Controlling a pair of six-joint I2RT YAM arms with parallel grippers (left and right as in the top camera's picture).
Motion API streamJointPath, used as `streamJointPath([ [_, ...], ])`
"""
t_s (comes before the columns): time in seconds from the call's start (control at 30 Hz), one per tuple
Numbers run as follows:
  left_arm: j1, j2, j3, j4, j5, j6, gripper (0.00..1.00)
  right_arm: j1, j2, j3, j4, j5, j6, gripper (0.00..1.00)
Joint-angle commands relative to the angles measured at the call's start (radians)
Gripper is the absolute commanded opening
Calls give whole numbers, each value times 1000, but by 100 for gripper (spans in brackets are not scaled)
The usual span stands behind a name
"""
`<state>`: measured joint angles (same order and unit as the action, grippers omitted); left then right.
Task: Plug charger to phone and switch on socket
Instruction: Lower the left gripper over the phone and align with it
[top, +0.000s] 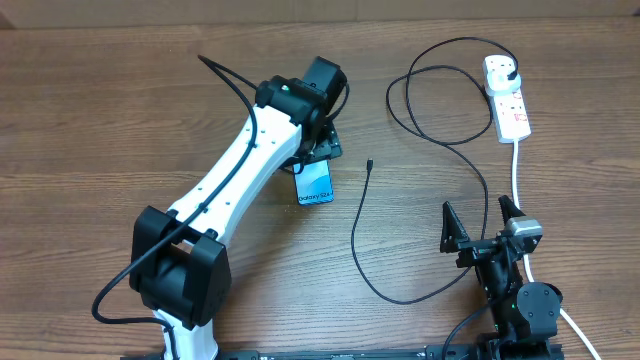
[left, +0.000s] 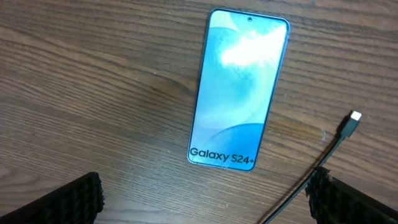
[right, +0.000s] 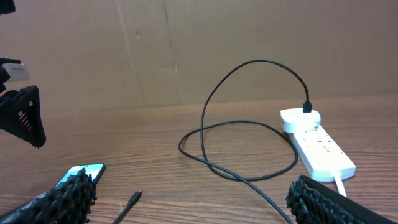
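The phone (top: 314, 184) lies flat on the wooden table, its cyan screen (left: 239, 87) up and the "Galaxy" end toward my left gripper (left: 205, 200). That gripper hovers open well above it, jaws wide with nothing between them; overhead, its wrist (top: 318, 95) covers the phone's far end. The charger's connector tip (top: 370, 165) lies loose to the right of the phone (left: 354, 118), apart from it. Its black cable (top: 357, 240) loops back to a plug (top: 512, 72) seated in the white socket (top: 508, 100) at the back right. My right gripper (top: 480, 222) stands open at the front right, empty.
The socket's thick white lead (top: 516, 170) runs toward the front edge past my right arm. My left arm (top: 240, 190) stretches diagonally across the table's left half. A cardboard wall (right: 186, 50) closes off the back.
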<state>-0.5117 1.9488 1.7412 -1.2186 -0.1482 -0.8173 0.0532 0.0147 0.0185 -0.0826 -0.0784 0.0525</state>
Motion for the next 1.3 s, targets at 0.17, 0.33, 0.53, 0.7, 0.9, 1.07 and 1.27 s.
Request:
streamJointPath([
  [0.17, 8, 15, 18, 15, 47, -34, 100, 5, -12, -10, 4, -1, 4, 100],
  [0.33, 8, 15, 8, 16, 48, -24, 100, 5, -12, -10, 4, -1, 4, 100],
  [0.53, 8, 22, -1, 21, 44, -18, 100, 5, -12, -10, 4, -1, 4, 100],
  [0.7, 7, 26, -1, 25, 43, -16, 100, 5, -12, -10, 4, -1, 4, 100],
  [0.9, 7, 26, -5, 47, 42, 36, 100, 5, -12, -10, 4, -1, 4, 100],
  [1.07, 7, 26, -5, 61, 41, 35, 100, 5, -12, -10, 4, -1, 4, 100],
  [1.27, 7, 26, -6, 106, 37, 35, 100, 5, -12, -10, 4, -1, 4, 100],
])
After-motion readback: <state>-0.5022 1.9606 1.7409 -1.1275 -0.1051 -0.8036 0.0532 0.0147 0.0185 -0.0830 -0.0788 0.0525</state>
